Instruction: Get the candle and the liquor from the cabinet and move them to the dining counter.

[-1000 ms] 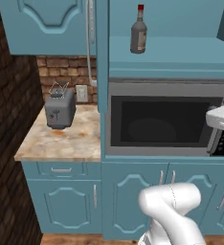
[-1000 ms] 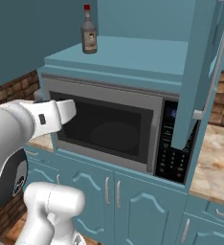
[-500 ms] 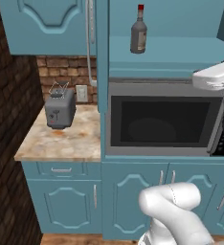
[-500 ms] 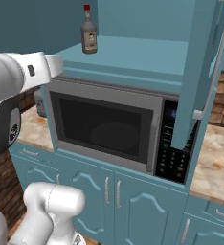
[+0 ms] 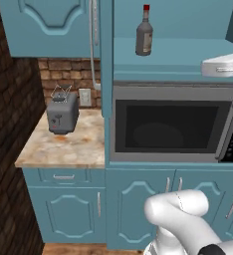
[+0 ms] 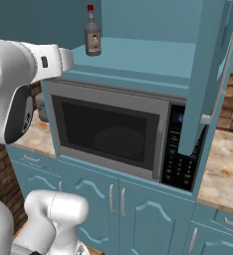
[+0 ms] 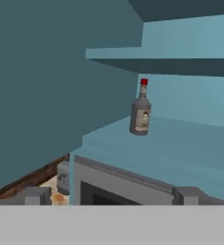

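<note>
One liquor (image 5: 144, 31) bottle is seen upright on the cabinet (image 5: 183, 59) shelf above the microwave (image 6: 113, 132). The end effector (image 7: 111, 195) is held wide apart and empty, well short of the bottle.

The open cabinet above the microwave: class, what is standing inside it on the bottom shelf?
One liquor bottle stands upright on the cabinet shelf, near its left side. A door covers the shelf's right end in the right base view.

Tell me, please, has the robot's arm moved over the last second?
Yes. In the left base view the arm has risen from beside the microwave to above it.
</note>
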